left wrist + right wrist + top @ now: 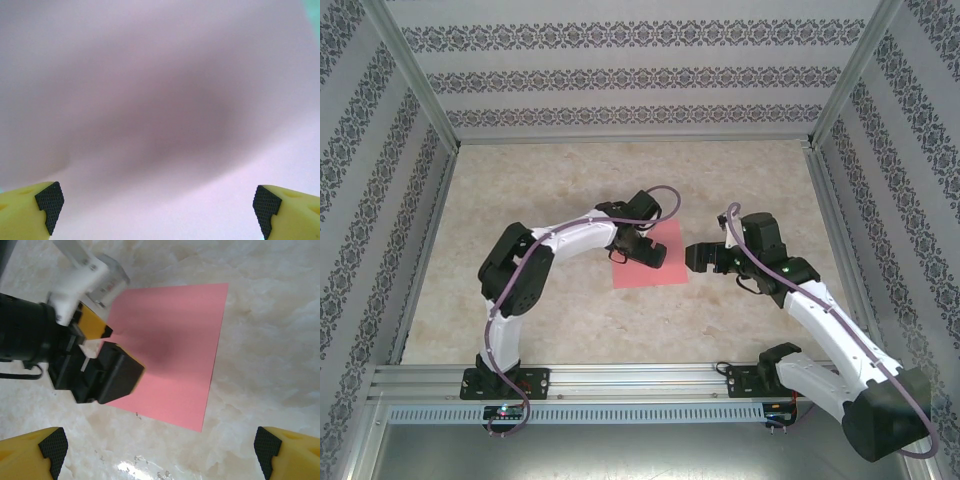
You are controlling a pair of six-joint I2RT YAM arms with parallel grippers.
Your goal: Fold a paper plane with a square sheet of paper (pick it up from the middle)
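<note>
The square sheet of paper point(655, 268) is pink-red and lies flat and unfolded on the table's middle. My left gripper point(634, 249) hangs low over the sheet's left part, jaws wide open, nothing between them. In the left wrist view the sheet point(160, 100) looks pale and blurred from close up, and the left gripper point(157, 210) stands open over it. The right wrist view has the sheet point(175, 345) ahead and the left gripper point(107, 345) at its left edge. My right gripper point(697, 257) point(160, 450) is open over bare table just right of the sheet. The paper plane is out of view.
The tabletop point(550, 180) is beige marble-patterned, closed in by patterned walls and an aluminium frame point(430, 190). A metal rail point(640, 380) along the near edge carries both arm bases. Small shiny specks point(137, 467) lie on the table below the right gripper.
</note>
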